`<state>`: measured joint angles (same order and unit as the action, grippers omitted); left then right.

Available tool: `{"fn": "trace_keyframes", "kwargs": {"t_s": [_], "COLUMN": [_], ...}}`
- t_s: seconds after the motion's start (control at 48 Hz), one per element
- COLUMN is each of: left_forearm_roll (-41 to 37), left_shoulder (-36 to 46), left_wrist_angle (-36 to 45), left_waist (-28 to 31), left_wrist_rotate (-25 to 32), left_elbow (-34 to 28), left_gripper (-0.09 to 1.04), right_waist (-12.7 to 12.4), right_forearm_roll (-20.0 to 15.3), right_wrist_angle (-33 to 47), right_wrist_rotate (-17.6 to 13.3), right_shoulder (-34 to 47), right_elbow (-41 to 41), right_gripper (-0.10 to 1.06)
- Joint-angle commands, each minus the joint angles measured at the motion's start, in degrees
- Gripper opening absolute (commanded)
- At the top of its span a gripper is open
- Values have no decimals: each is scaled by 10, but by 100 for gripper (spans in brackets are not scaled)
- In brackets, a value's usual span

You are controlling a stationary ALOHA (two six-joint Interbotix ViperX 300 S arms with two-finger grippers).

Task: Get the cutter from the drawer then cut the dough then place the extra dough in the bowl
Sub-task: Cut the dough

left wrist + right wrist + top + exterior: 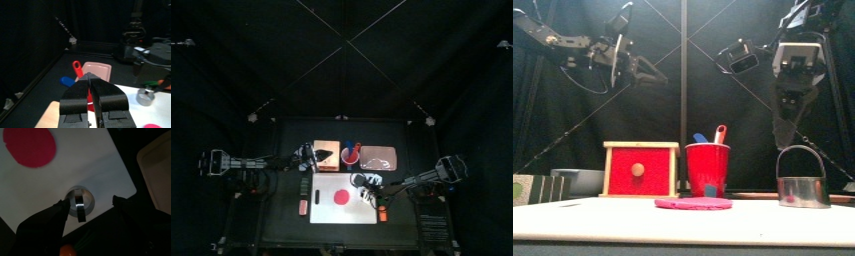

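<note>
The round metal cutter point(80, 203) stands upright on the white cutting board point(100, 158), near its right back corner, wire handle up point(803, 180). My right gripper point(87, 210) hangs open just above it, one jaw on each side, not touching. The flat red dough disc point(342, 197) lies on the board's middle point(694, 203), apart from the cutter. The pale wooden box point(640, 168) stands behind the board with its red drawer front closed. My left gripper point(90, 95) is shut on nothing, raised over the box point(305, 155).
A red cup point(707, 168) with a blue and a red toy knife stands right of the box. The pink tray point(380, 158) lies behind the board on the right. A grey bowl point(573, 182) sits at the left. A small orange toy point(381, 213) lies by the board's right edge.
</note>
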<state>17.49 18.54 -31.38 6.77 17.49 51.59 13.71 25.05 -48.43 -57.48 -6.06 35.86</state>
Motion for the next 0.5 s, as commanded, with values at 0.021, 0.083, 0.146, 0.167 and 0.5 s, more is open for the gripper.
{"fn": "trace_keyframes", "kwargs": {"t_s": [0.021, 0.083, 0.146, 0.167, 0.5], "left_forearm_roll": [9, 15, 21, 23, 46], "left_shoulder": [18, 25, 31, 33, 36], "left_wrist_angle": [-17, -22, -30, -32, -76], "left_waist": [-33, -47, -56, -60, -84], "left_wrist_rotate": [0, 0, 0, 0, 0], "left_elbow": [2, 7, 11, 13, 33], "left_gripper": [39, 39, 39, 39, 39], "right_waist": [-6, -4, -3, -4, -6], "right_forearm_roll": [-24, -41, -57, -62, -78], "right_wrist_angle": [5, 11, 18, 22, 58], "right_wrist_rotate": [1, 1, 1, 1, 2], "right_shoulder": [-13, -12, -11, -11, 38], "right_elbow": [-1, 0, 0, 0, 4], "right_gripper": [98, 98, 97, 97, 69]}}
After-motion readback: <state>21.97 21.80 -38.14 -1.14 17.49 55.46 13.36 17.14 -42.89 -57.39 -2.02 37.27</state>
